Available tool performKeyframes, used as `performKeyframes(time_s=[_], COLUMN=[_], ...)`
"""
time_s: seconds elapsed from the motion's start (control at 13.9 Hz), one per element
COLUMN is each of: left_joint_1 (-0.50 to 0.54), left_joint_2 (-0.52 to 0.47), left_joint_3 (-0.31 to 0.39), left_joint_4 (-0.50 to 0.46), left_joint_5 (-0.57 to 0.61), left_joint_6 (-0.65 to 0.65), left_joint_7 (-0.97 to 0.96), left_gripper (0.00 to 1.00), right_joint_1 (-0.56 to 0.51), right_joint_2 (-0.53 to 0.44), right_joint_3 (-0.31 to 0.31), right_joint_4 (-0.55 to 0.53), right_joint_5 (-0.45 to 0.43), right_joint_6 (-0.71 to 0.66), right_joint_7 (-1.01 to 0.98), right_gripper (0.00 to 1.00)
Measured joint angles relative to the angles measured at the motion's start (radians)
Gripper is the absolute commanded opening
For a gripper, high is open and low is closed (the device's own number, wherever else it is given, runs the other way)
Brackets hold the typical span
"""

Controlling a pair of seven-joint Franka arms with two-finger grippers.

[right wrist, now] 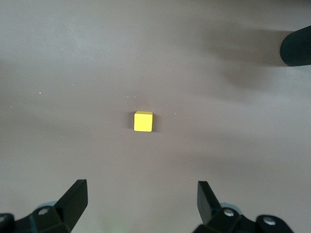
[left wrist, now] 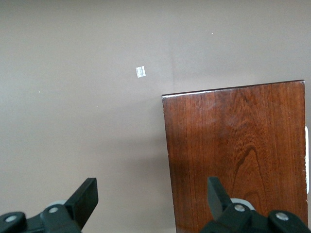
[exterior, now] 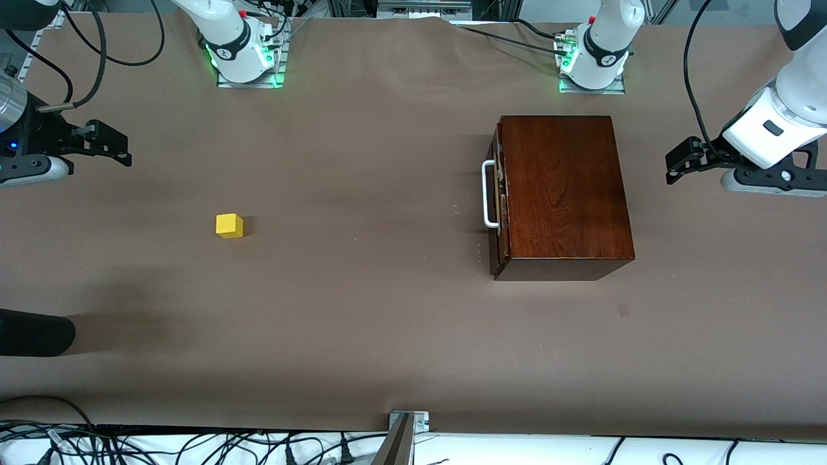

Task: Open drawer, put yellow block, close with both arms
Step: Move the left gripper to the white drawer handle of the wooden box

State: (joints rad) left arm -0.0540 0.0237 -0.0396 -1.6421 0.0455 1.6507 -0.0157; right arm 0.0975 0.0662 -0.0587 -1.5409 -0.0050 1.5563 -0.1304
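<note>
One yellow block (exterior: 229,226), one closed drawer (exterior: 499,194), two grippers hovering, left gripper (exterior: 675,166) and right gripper (exterior: 119,147), both spread wide.

no readable text, no labels, no brand names, no numbers on anything in view

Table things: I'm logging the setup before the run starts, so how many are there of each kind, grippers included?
Wooden box with its drawer shut: 1
Yellow block: 1
Grippers, both open, holding nothing: 2, the left gripper over the box's edge, the right gripper over bare table near the block
Total: 4
</note>
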Motion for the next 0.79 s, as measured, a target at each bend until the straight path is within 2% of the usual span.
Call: performKeyframes(time_s=[0.58, 0.79], left_joint_1=[-0.002, -0.009], left_joint_2=[0.000, 0.000], left_joint_3=[-0.002, -0.042], left_joint_4=[0.001, 0.008], left_joint_5=[0.000, -0.003], left_joint_6=[-0.024, -0.089], left_joint_7=[0.000, 0.000], left_gripper=[1.00, 1.00], right_joint_1=[0.000, 0.000], right_joint_2=[0.000, 0.000], right_joint_3=[-0.003, -0.003], right_joint_4=[0.000, 0.000], right_joint_5=[0.000, 0.000], right_joint_6=[0.000, 0.000], right_joint_7=[0.000, 0.000], right_gripper=[1.00, 1.00])
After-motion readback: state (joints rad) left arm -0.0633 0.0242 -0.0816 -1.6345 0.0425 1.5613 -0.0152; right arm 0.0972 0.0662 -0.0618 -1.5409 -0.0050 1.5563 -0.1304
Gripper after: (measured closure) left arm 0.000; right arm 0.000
